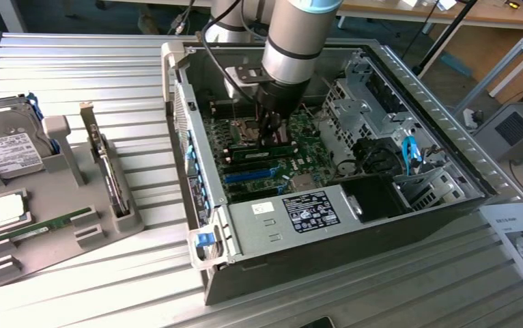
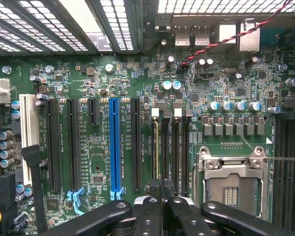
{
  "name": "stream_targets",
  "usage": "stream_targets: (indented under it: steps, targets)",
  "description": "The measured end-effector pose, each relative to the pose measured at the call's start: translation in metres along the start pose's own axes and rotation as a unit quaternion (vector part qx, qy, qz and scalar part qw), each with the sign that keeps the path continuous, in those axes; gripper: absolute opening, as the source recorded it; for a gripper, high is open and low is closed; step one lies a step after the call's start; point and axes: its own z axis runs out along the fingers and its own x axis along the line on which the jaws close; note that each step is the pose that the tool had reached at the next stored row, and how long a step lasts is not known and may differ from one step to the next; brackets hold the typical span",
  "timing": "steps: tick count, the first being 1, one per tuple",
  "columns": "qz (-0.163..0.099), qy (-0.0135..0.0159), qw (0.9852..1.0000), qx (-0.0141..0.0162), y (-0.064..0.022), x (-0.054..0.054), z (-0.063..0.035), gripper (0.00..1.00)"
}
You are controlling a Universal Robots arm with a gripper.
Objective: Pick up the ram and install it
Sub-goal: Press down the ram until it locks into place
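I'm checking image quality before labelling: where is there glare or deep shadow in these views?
Exterior view: the ribbed metal table is washed pale by glare, and the open black computer case is shadowed under the arm. Wrist view: bright light burns out through the vent grille; the green motherboard is evenly lit.

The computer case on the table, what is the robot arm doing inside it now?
The arm has reached into the open computer case, and its gripper is down over the motherboard, fingers shut. In the wrist view the fingertips sit right at the memory slots beside the empty CPU socket. A ram stick lies across the board just below the gripper. Another ram stick rests in the grey holder outside the case.
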Motion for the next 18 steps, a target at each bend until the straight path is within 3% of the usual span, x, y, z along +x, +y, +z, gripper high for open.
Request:
stream_targets:
  steps: [18]
  targets:
    - [0.0,0.0001,1.0,-0.0001,0.0001,0.0001,0.0032,0.11]
